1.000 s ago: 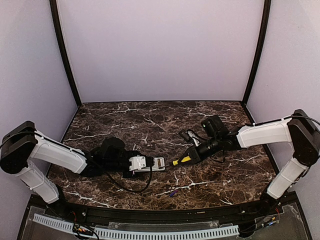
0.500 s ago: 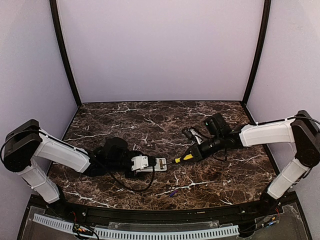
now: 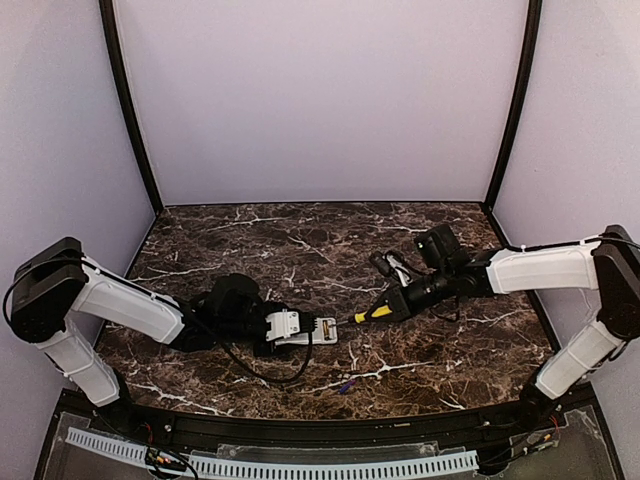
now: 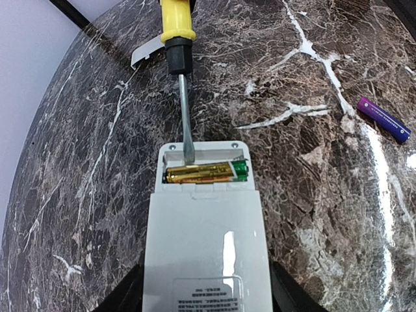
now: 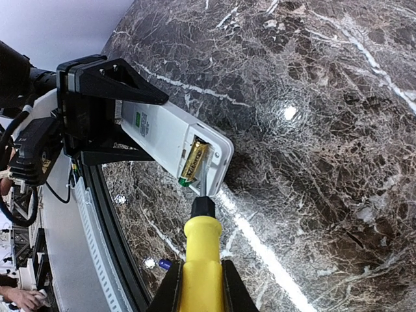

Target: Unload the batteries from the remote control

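My left gripper (image 3: 268,330) is shut on the white remote control (image 4: 205,240), which lies back-up with its battery bay open. One gold battery with a green end (image 4: 205,172) sits in the bay and also shows in the right wrist view (image 5: 194,159). A purple battery (image 4: 383,120) lies loose on the marble near the front edge (image 3: 345,386). My right gripper (image 5: 200,292) is shut on a yellow-handled screwdriver (image 5: 201,260). Its blade (image 4: 186,123) reaches into the bay's far edge, beside the gold battery.
A small white part of my right wrist's camera mount shows beyond the screwdriver. The dark marble table (image 3: 300,240) has lilac walls behind and at the sides. A black rail (image 3: 320,432) runs along the front edge.
Both grippers have shifted a little to the right, carrying the remote and the screwdriver with them. The blade stays at the remote's open end.
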{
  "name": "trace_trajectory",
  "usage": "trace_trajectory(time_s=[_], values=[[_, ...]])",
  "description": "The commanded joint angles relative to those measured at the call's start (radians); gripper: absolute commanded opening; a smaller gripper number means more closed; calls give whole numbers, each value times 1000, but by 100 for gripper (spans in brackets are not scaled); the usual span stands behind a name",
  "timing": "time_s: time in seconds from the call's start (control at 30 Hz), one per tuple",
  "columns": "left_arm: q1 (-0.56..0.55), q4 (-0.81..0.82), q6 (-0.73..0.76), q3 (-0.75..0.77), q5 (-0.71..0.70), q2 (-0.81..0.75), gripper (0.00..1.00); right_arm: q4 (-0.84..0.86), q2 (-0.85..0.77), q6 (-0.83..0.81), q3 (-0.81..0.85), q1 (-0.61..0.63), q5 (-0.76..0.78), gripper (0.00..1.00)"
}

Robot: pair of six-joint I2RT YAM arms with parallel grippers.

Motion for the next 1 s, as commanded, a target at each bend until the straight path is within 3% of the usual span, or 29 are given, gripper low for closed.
trace_trajectory(time_s=[0.0,0.97], values=[[-4,-7,-18,21,22,6,0,47,37,9,-11,-7,-39,0],[-5,-19,-40,35,59,34,0,118,107,23,-13,-6,-60,0]])
